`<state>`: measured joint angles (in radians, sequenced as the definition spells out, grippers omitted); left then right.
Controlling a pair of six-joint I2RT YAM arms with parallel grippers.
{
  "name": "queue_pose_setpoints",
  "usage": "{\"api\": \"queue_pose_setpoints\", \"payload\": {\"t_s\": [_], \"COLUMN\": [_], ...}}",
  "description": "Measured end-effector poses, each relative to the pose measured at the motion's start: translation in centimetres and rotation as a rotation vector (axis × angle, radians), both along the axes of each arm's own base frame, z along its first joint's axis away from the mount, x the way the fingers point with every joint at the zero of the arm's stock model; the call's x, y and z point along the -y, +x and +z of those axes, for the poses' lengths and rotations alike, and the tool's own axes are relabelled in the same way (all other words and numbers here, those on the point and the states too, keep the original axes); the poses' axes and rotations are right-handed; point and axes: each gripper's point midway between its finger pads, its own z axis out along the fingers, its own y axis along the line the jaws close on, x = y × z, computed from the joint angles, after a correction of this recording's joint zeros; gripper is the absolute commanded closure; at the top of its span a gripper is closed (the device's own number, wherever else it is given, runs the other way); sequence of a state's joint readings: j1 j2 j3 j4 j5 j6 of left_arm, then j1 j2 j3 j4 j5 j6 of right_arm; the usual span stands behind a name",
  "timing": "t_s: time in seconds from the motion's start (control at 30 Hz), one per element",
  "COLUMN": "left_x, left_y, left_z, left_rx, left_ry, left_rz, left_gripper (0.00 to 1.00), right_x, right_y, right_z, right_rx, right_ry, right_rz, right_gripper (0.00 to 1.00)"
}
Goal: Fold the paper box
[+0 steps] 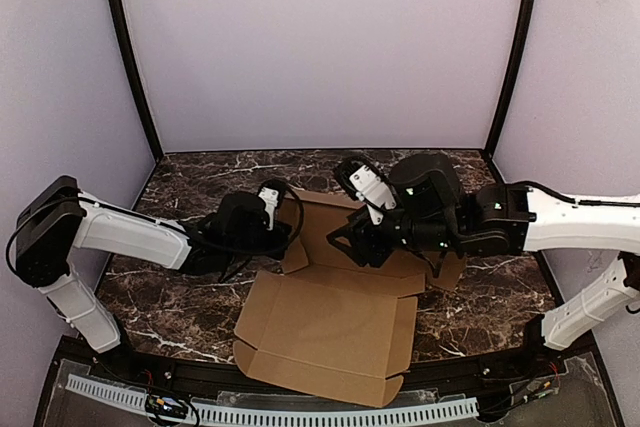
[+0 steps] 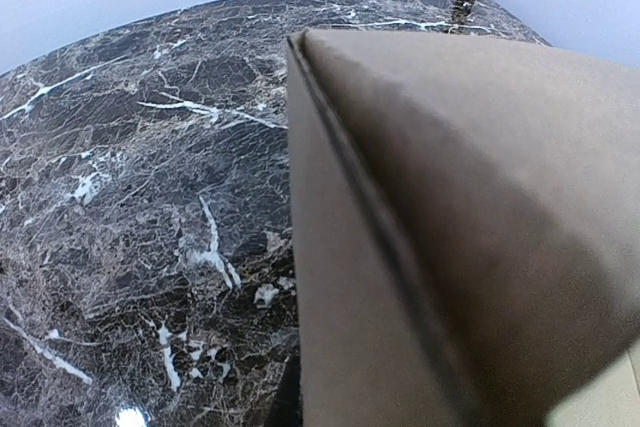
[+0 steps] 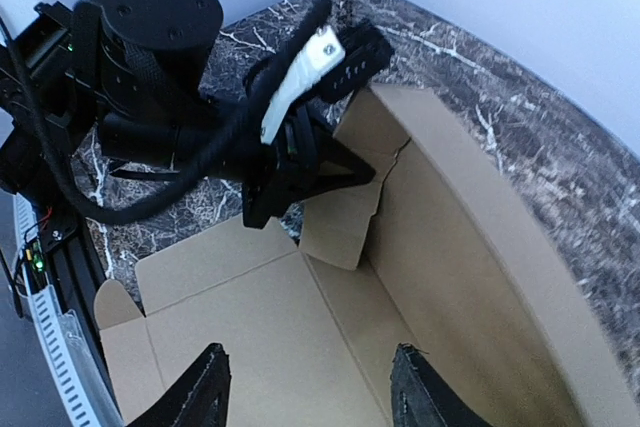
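The box (image 1: pixel 330 322) is lying at the centre of the table (image 1: pixel 190 197), taken from the top view, with its flat panel reaching toward 6 o'clock, near the arm bases. Its far portion, toward 12 o'clock, is standing partly raised. In the right wrist view a long wall (image 3: pixel 470 237) is rising along the right side and a small corner flap (image 3: pixel 345 222) is leaning inward.

The left gripper (image 1: pixel 285 237) is working at the box's 10 o'clock corner. It is clenched, and in the right wrist view its black tips (image 3: pixel 320 172) are meeting the flap. The left wrist view is showing the cardboard edge (image 2: pixel 340 197) running straight toward the lens, so the gripper appears to be grasping the box there.

The right gripper (image 1: pixel 345 245) is hanging over the box at about 12 o'clock. It is released: its fingers (image 3: pixel 205 392) are standing apart above the inner floor (image 3: pixel 300 317), with nothing between them
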<state>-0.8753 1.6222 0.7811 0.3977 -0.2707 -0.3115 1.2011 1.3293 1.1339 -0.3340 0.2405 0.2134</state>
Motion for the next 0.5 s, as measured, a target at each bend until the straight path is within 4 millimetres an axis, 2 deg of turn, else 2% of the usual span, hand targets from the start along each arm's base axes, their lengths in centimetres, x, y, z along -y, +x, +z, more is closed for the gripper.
{"api": "queue_pose_setpoints", "payload": {"t_s": [0.13, 0.2, 0.4, 0.5], "left_x": [-0.3, -0.6, -1.9, -1.8], "left_y": [0.2, 0.3, 1.0, 0.9], "left_z": [0.0, -0.2, -1.0, -1.2], "left_rx": [-0.065, -0.115, -0.303, -0.383], "left_ry": [-0.021, -0.057, -0.253, -0.358], "left_rz": [0.047, 0.072, 0.129, 0.116], "left_gripper": [0.99, 0.99, 0.99, 0.99], "right_x": [-0.1, -0.3, -1.3, -1.2], "right_y": [-0.5, -0.6, -1.3, -1.1], "right_z": [-3.5, -4.3, -3.7, -3.8], "right_rx": [-0.062, -0.069, -0.043, -0.03], "right_ry": [0.021, 0.023, 0.072, 0.074], "right_rz": [-0.012, -0.023, -0.034, -0.054], "right_gripper": [0.53, 0.54, 0.57, 0.57]}}
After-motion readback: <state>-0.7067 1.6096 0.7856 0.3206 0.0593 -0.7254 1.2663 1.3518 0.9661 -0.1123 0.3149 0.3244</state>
